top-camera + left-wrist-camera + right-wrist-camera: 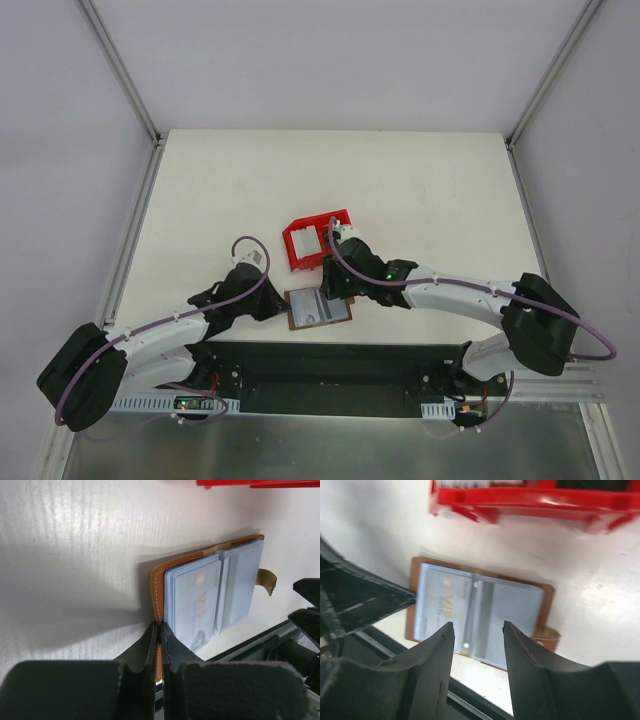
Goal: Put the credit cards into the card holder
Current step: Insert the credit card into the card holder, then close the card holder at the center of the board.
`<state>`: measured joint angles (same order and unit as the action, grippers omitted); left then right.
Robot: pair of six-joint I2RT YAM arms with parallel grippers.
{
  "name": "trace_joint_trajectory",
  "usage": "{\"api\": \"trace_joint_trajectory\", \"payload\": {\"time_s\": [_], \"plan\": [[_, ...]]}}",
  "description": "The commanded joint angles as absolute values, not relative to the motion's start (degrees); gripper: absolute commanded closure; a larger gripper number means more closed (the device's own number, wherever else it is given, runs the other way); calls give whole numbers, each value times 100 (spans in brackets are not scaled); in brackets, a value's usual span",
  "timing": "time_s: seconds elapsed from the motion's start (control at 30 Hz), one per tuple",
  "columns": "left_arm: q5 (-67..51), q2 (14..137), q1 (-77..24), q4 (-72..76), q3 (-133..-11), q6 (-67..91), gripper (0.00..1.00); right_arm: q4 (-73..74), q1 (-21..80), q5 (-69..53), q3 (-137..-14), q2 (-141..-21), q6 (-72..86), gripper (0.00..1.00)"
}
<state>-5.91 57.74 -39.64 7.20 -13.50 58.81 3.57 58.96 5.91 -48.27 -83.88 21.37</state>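
The brown card holder (pixel 320 309) lies open near the table's front edge, its pale sleeves facing up. A pale blue-grey card with gold "VIP" lettering (pixel 195 602) lies on its left half and also shows in the right wrist view (pixel 442 602). My left gripper (pixel 283 303) is shut on the holder's brown left edge (pixel 156 587). My right gripper (pixel 479 627) is open and empty, hovering just above the holder (pixel 547 600), at its far edge in the top view (pixel 338 285). A whitish card (pixel 305 240) lies in the red bin.
The red plastic bin (pixel 340 222) stands just behind the holder and shows at the top of the right wrist view (pixel 530 500). The black mounting rail (pixel 330 365) runs along the table's near edge, right in front of the holder. Frame posts stand at the table's back corners.
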Motion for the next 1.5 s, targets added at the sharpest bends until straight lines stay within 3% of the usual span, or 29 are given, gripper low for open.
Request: {"api": "trace_joint_trajectory", "payload": {"time_s": [0.0,0.17,0.43,0.53,0.67,0.8,1.13,1.47], "plan": [[-615,5616,-3911,405,-1713,5546,100,1589,5897,1493,-4992,-8095,2215,53],[-703,5625,-3911,264,-1898,5458,100,2118,5906,1740,-5080,-8331,2505,46],[-765,5634,-3911,114,-2030,5335,100,2285,5897,1793,-5466,-8868,2417,44],[-791,5643,-3911,88,-2074,5317,100,2495,5898,1933,-5607,-9017,2400,50],[-861,5651,-3911,44,-2153,5291,100,2557,5906,1986,-5581,-9009,2434,77],[-949,5678,-3911,18,-2267,5221,100,2610,5906,2004,-5511,-8948,2522,87],[-1318,5801,-3911,-219,-2662,5142,100,2225,5898,1969,-4976,-8482,2750,99],[-2013,6670,-3990,-272,-3436,5221,100,967,5880,1433,-4219,-7945,3050,100]]}}
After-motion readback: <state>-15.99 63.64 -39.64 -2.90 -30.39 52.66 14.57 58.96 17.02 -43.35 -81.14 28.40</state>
